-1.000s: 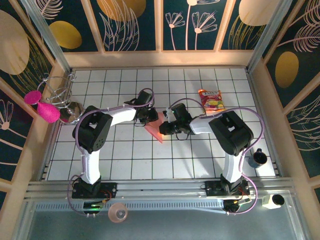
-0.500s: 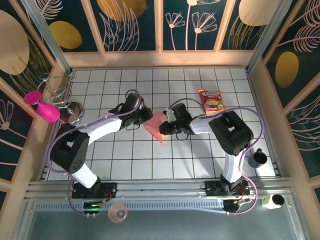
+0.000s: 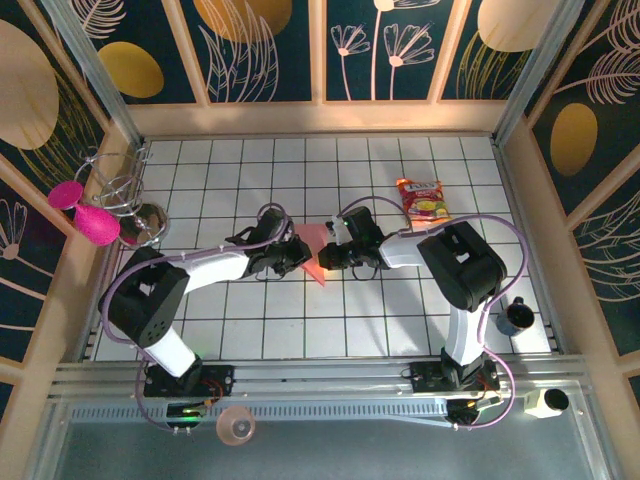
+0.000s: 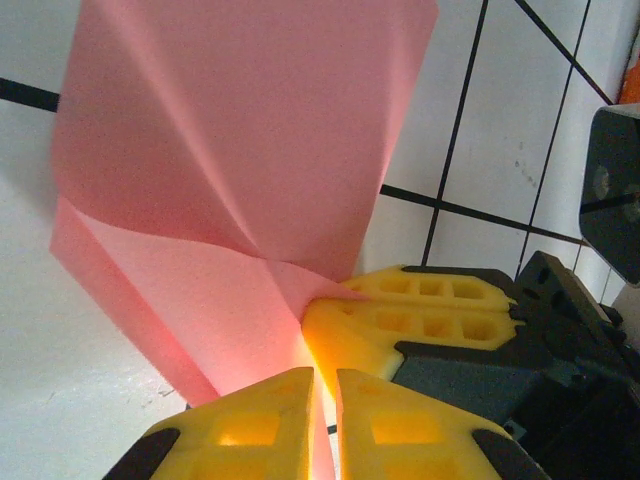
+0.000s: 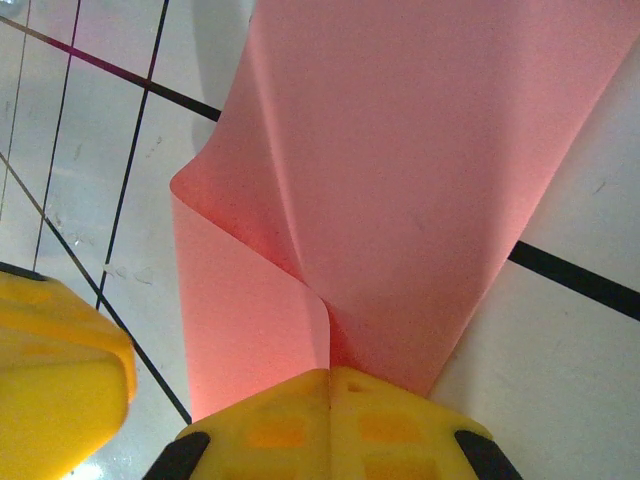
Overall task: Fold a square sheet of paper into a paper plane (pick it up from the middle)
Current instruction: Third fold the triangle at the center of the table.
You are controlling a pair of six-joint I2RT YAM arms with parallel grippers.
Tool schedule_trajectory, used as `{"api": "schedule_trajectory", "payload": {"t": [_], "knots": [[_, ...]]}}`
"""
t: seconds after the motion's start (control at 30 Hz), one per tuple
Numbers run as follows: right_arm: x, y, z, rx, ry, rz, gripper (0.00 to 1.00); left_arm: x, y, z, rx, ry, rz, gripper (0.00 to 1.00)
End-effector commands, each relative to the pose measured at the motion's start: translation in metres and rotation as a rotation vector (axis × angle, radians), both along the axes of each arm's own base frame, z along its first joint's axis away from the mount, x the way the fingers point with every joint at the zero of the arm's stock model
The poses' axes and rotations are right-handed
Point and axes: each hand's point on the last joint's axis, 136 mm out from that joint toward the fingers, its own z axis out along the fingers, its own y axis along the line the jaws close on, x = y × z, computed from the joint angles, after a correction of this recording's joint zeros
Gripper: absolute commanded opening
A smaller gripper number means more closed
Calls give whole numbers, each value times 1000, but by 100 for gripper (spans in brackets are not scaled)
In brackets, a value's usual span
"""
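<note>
The square sheet of paper (image 3: 314,252) is salmon pink, partly folded, and lying on the white tiles mid-table between the two grippers. My left gripper (image 3: 293,256) is at its left side. In the left wrist view the sheet (image 4: 240,150) runs down into the narrow slit between my left gripper's (image 4: 325,378) yellow fingers, which are closing on it. My right gripper (image 3: 329,254) holds the right side, its yellow fingers (image 4: 410,320) touching the same fold. In the right wrist view the right gripper (image 5: 330,376) is shut on the creased sheet (image 5: 420,150), with a left finger (image 5: 60,350) nearby.
A red-and-yellow snack packet (image 3: 423,199) lies behind the right arm. A wire rack (image 3: 122,188) with magenta discs (image 3: 85,217) stands at the far left wall. A dark cup (image 3: 517,316) sits at the right edge. Wooden walls enclose the tiled table.
My left gripper came up and forward from behind the paper to its left edge and narrowed onto it. The paper's flap lifted slightly. The right gripper stayed put.
</note>
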Motion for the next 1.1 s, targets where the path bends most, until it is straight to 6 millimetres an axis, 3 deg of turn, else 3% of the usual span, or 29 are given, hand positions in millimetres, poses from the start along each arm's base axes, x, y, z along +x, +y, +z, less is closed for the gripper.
{"api": "schedule_trajectory", "payload": {"t": [0.0, 0.5, 1.07], "knots": [[-8, -1, -18, -58, 28, 21, 0, 3, -7, -2, -13, 8, 6, 14], [-10, -2, -19, -64, 29, 29, 0, -6, 7, -26, 46, 51, 39, 12], [-11, -2, -22, -70, 35, 27, 0, -15, 15, -39, 61, 81, 52, 11]]}}
